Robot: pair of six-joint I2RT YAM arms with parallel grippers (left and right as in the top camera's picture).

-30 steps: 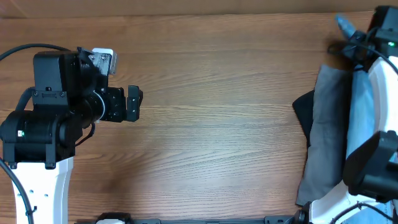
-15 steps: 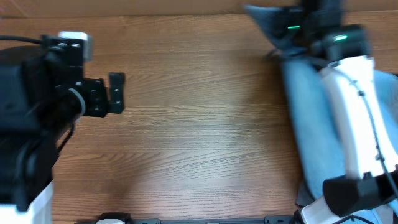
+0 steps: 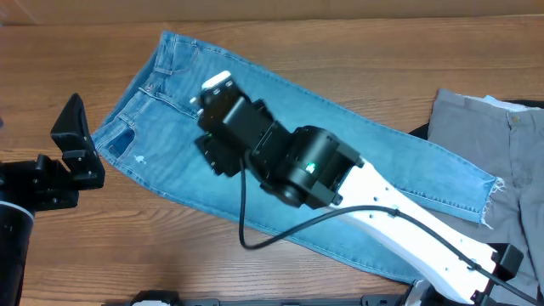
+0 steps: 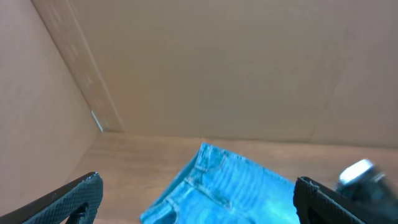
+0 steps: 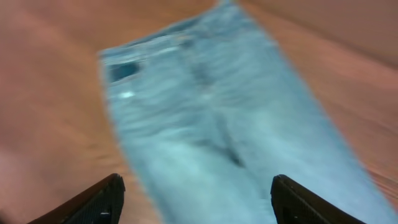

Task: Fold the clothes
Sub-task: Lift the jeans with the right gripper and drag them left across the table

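Observation:
Light-blue jeans (image 3: 382,161) lie spread diagonally across the table, waistband (image 3: 166,64) at the upper left and a frayed hem (image 3: 484,197) at the right. My right arm (image 3: 297,166) reaches over their upper part. In the blurred right wrist view the right gripper (image 5: 196,190) hangs open above the denim (image 5: 211,118), nothing between its fingers. My left gripper (image 3: 78,144) stands open at the left, just beyond the waist corner. In the left wrist view it (image 4: 198,190) frames the waistband (image 4: 214,171) from a distance.
Grey trousers (image 3: 493,144) lie at the right edge, with a sliver of black cloth (image 3: 416,132) showing between them and the jeans' leg. Bare wooden table (image 3: 170,246) lies in front of the jeans. A brown wall (image 4: 217,62) stands behind the table.
The jeans, bunched at the right edge before, have been drawn out across the table. My right arm swept left with them and its gripper has opened. My left gripper has drawn back to the left.

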